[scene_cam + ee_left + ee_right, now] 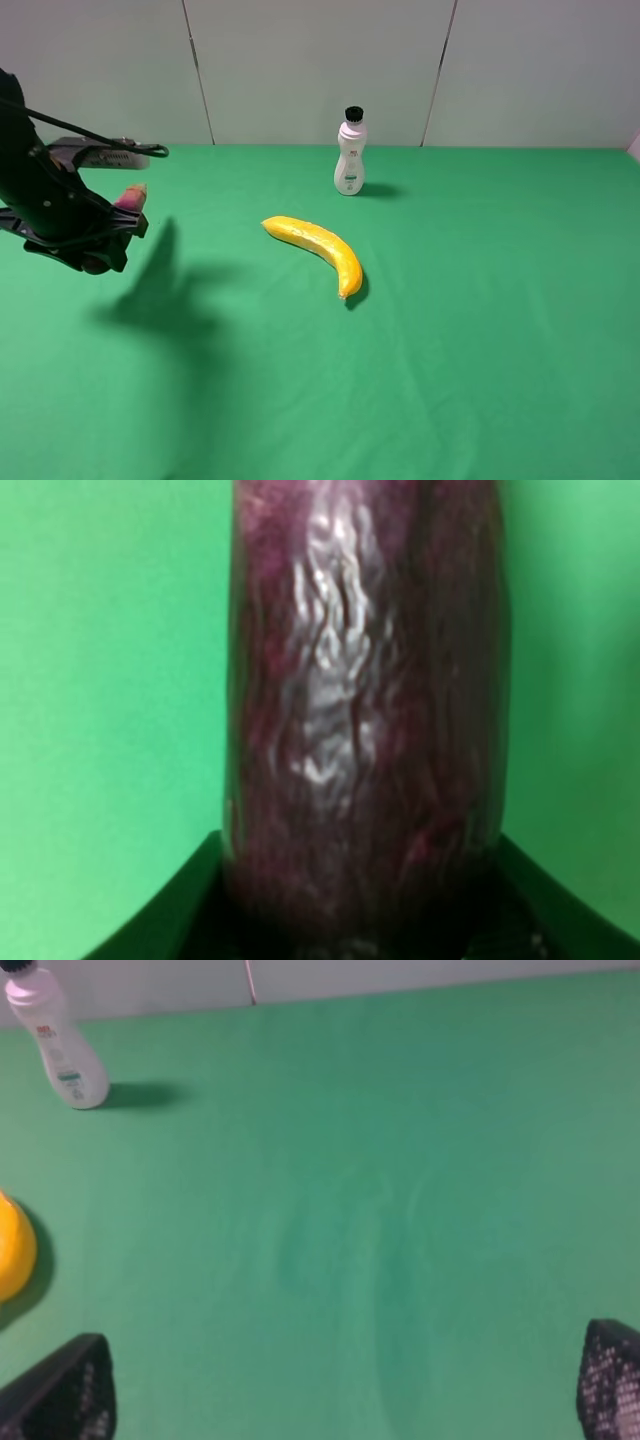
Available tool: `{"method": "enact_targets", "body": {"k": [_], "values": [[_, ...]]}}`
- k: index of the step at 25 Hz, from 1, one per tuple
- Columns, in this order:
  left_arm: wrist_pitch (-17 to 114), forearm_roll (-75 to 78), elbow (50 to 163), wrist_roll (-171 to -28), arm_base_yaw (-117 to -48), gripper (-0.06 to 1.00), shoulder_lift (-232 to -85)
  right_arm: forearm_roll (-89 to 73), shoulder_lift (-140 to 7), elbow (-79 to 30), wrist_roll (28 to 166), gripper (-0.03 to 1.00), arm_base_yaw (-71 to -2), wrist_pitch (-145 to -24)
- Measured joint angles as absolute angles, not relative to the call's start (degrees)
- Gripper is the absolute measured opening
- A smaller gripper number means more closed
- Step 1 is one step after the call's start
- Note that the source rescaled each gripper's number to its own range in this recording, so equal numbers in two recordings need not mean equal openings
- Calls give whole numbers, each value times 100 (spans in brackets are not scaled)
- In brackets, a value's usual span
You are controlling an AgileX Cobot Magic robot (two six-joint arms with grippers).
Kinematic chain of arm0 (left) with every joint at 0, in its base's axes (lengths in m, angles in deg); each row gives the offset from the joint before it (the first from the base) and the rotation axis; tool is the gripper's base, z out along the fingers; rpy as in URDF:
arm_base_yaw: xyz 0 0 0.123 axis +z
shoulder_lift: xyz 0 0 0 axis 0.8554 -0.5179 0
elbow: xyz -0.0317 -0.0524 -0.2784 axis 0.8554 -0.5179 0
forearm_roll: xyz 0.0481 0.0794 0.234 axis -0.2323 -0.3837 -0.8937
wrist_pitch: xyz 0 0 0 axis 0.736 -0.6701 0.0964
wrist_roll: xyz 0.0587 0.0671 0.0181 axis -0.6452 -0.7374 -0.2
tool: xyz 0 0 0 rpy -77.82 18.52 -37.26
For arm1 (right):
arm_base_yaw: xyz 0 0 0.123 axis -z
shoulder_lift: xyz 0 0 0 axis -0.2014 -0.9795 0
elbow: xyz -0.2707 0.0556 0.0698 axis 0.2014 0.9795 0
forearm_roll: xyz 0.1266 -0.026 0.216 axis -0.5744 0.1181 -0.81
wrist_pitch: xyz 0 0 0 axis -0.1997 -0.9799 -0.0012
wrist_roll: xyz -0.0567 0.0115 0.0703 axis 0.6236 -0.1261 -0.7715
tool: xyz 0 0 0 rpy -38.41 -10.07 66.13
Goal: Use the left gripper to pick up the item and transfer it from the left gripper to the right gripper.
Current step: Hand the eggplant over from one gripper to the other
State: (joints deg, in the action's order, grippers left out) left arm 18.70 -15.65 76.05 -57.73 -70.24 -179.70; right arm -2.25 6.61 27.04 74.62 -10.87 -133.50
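Observation:
My left gripper (112, 232) is at the far left of the exterior high view, raised above the green table, shut on the eggplant. The eggplant's pinkish-tan stem end (131, 197) pokes out above the fingers there, and its dark rounded end below them. In the left wrist view the dark glossy purple eggplant (365, 710) fills the middle of the frame, held between the black jaws at the lower edge. My right gripper (345, 1390) is out of the exterior high view. In the right wrist view its two black fingertips (62, 1390) stand wide apart over bare green cloth with nothing between them.
A yellow banana (316, 250) lies near the middle of the table; its tip shows in the right wrist view (12, 1250). A white bottle with a black cap (350, 152) stands upright at the back, also in the right wrist view (62, 1048). A grey wall stands behind the table.

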Motion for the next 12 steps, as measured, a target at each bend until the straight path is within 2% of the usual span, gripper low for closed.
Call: {"method": "enact_targets", "body": {"k": [12], "values": [[772, -1402, 7907, -6364, -7024, 1, -17116, -225, 661, 2704, 7462, 100, -1087, -13350]]}}
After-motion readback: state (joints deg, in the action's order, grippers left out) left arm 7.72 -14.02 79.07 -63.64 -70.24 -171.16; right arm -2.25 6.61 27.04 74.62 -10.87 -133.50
